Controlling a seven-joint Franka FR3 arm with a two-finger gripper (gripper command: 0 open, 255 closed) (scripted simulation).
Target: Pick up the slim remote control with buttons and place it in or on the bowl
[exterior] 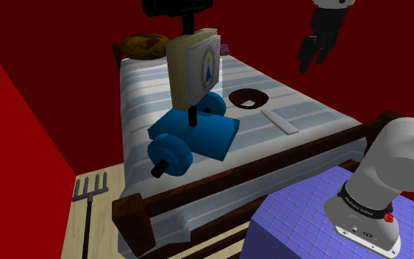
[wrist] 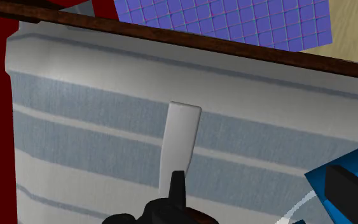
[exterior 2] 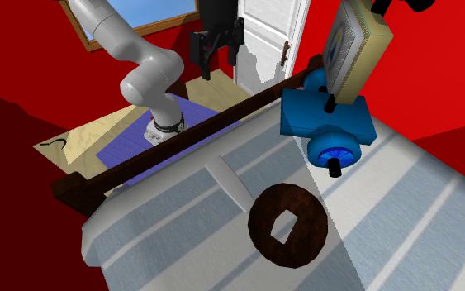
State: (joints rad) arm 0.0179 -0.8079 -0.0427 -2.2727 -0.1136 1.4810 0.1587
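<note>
The slim remote [exterior: 280, 122] is a plain pale grey slab lying flat on the striped bed cover, with no buttons showing. Right beside it sits the dark brown bowl [exterior: 248, 98], holding a pale patch inside. From the second exterior view the remote [exterior 2: 230, 183] lies between the bowl [exterior 2: 288, 225] and the wooden bed rail. My gripper [exterior: 312, 53] hangs open high above the bed, well clear of both, with nothing between its fingers. Seen from the wrist, the remote [wrist: 182, 143] lies far below the gripper [wrist: 263, 188], just past one fingertip [wrist: 179, 183].
A big blue block with wheel-like ends [exterior: 195, 136] and a boxy sign on a post [exterior: 193, 68] stands on the bed beside the bowl. The wooden bed rail [exterior: 271, 158] runs between stand and bed. A pitchfork [exterior: 89, 190] lies on the floor.
</note>
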